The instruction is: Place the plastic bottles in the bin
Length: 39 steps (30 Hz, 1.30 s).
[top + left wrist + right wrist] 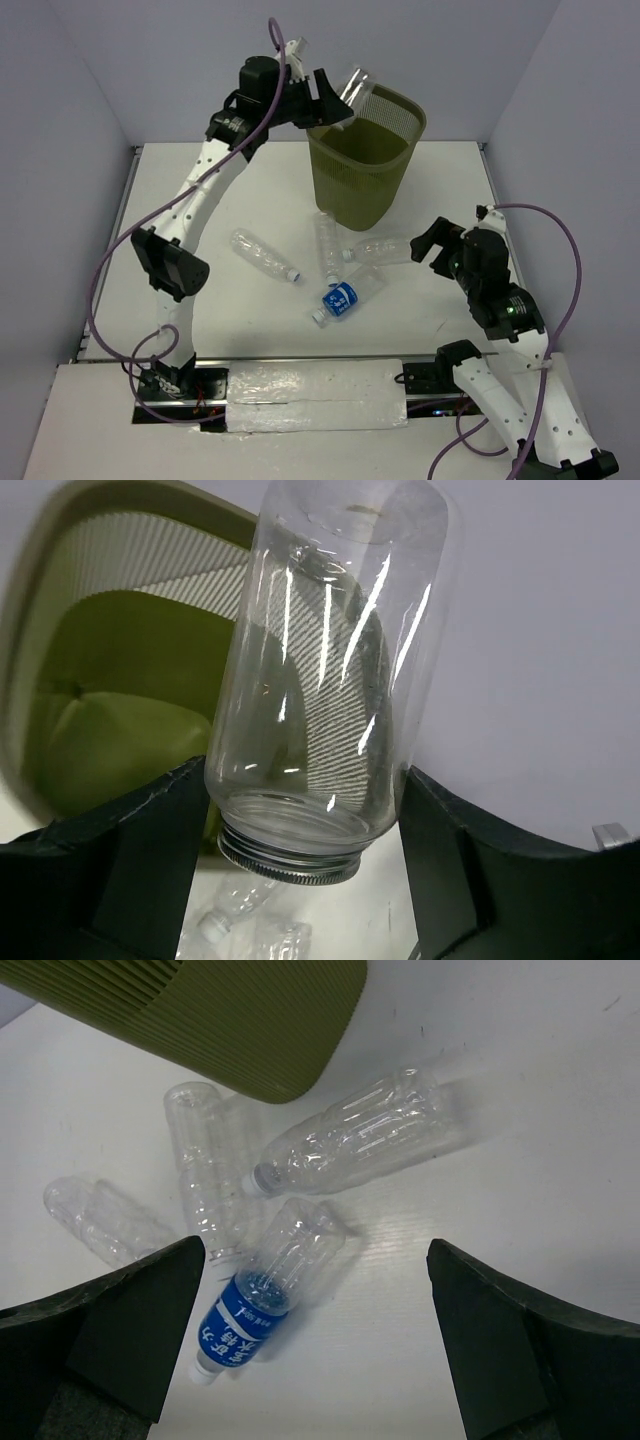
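From the top camera we saw the left arm reaching high and forward, its left gripper (345, 95) clamped on a clear smooth-walled jar (357, 82) that was tilted over the left rim of the olive-green mesh bin (365, 175). The bin stood toward the back of the white table (450, 190). The right arm was bent low, its right gripper (432, 247) spread wide and empty just right of the four small clear crinkled plastic bottles (265, 257), which lay on the table in front of the bin. The blue-labelled bottle (345, 297) lay nearest the arm bases. Pale lilac walls (90, 70) closed in the table, and bare tabletop lay left of the bottles. Through the left wrist camera the jar (330, 660) pointed its metal-threaded mouth at the lens, pinched between the black fingers (140, 830), with the bin's opening (110, 720) beside it. The right wrist camera showed wide-parted fingers (120, 1310) hanging above the bottles (355, 1140), which were clustered close by the bin's base (230, 1020).
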### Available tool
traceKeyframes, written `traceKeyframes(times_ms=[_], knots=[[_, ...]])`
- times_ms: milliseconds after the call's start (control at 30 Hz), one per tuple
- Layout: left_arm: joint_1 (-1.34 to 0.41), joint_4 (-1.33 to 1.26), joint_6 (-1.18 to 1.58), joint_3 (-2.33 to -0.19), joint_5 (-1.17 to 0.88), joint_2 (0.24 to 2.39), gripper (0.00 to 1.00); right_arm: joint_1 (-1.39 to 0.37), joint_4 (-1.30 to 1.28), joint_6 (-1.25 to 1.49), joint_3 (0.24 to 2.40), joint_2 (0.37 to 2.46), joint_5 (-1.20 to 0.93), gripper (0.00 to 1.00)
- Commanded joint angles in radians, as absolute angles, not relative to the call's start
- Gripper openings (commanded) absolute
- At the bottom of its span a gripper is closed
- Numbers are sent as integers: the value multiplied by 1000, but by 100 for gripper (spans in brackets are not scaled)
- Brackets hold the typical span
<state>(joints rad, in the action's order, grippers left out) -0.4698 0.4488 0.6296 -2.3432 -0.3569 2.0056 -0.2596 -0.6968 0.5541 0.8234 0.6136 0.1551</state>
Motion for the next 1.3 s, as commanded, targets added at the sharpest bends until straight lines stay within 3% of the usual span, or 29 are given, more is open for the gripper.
traceKeyframes(times_ms=[0, 67, 133, 400, 633, 867, 1267], knots=[[-521, 331, 699, -2419, -384, 2078, 72, -265, -716, 574, 810, 600, 175, 100], [-529, 325, 747, -2442, -388, 2114, 82, -265, -716, 577, 810, 598, 175, 100], [-531, 324, 778, -2482, -394, 2152, 99, -265, -724, 581, 818, 600, 172, 100], [-531, 337, 730, -2459, -307, 2013, 99, -265, -758, 594, 802, 595, 196, 100], [-531, 354, 635, -2254, -120, 1752, 100, -265, -809, 874, 715, 664, 233, 100], [-520, 420, 534, -2011, 150, 1507, 99, -253, -498, 1142, 540, 663, 81, 100], [-460, 502, 532, -1686, 244, 1286, 100, -190, -163, 1195, 495, 988, 75, 100]])
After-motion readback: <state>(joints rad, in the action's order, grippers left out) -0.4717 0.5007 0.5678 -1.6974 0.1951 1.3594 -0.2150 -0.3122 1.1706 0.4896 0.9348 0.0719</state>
